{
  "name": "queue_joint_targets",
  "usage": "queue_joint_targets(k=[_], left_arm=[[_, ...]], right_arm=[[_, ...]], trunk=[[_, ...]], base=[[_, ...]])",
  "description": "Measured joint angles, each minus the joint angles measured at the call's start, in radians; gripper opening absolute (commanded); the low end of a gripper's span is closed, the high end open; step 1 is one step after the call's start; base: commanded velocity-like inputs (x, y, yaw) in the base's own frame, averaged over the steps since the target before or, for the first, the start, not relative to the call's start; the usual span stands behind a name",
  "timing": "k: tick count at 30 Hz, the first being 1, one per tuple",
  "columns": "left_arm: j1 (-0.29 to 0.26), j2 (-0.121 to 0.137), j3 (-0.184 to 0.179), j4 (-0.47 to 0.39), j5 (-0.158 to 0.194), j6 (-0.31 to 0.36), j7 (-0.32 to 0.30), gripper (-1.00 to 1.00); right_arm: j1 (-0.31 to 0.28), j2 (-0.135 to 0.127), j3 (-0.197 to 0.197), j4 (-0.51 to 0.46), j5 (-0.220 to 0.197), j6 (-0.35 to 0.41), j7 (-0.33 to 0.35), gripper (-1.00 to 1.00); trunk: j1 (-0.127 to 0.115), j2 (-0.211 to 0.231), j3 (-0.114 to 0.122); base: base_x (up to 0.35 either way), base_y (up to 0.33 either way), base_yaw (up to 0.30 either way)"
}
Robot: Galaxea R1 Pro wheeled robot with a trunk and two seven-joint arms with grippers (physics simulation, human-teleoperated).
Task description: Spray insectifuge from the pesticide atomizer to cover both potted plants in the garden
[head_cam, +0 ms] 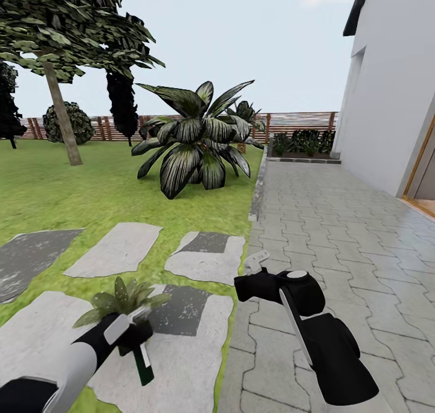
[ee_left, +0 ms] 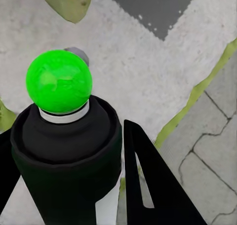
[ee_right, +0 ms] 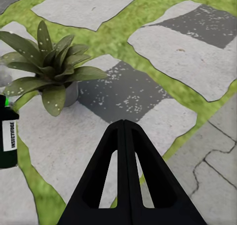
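Observation:
My left gripper is shut on the pesticide atomizer, a dark green bottle with a white label, held just in front of one potted plant. In the left wrist view the atomizer stands between my fingers with a bright green ball on top. The right wrist view looks down on the plant in its grey pot; whitish insectifuge specks dot its leaves. The atomizer is beside it. My right gripper hangs shut and holds nothing. The second potted plant is out of view.
Flat stepping stones lie in the lawn around the plant. A big striped-leaf bush stands ahead, a tree trunk at the far left. Grey paving runs along the white house wall on the right. A wooden fence closes the back.

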Motion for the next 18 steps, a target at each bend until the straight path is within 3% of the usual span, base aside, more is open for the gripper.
queue_joint_targets(k=[4, 7, 10, 14, 18], left_arm=[[0.009, -0.012, 0.001, 0.022, 0.001, -0.093, -0.001, -1.0], [0.01, -0.018, -0.001, 0.024, 0.001, -0.117, -0.002, -1.0], [0.007, -0.02, -0.001, 0.017, 0.001, -0.118, 0.0, -1.0], [0.015, -0.012, -0.002, -0.053, 0.0, -0.111, 0.005, -1.0], [0.067, 0.006, 0.008, -0.156, 0.0, -0.068, 0.007, -1.0]], right_arm=[[0.0, 0.001, 0.001, 0.0, 0.001, 0.0, -0.001, -1.0], [0.0, 0.001, 0.002, 0.0, 0.001, 0.0, -0.001, -1.0], [0.0, 0.001, 0.002, 0.0, 0.001, 0.0, -0.002, -1.0], [0.0, 0.002, 0.002, 0.0, 0.001, 0.0, -0.002, -1.0], [0.0, 0.003, 0.003, 0.0, 0.001, 0.0, -0.005, -1.0]], trunk=[[0.0, 0.0, 0.0], [0.0, 0.0, 0.0], [0.0, 0.0, 0.0], [0.0, 0.0, 0.0], [0.0, 0.0, 0.0]], base=[[0.0, 0.0, 0.0], [0.0, 0.0, 0.0], [0.0, 0.0, 0.0], [0.0, 0.0, 0.0], [0.0, 0.0, 0.0]])
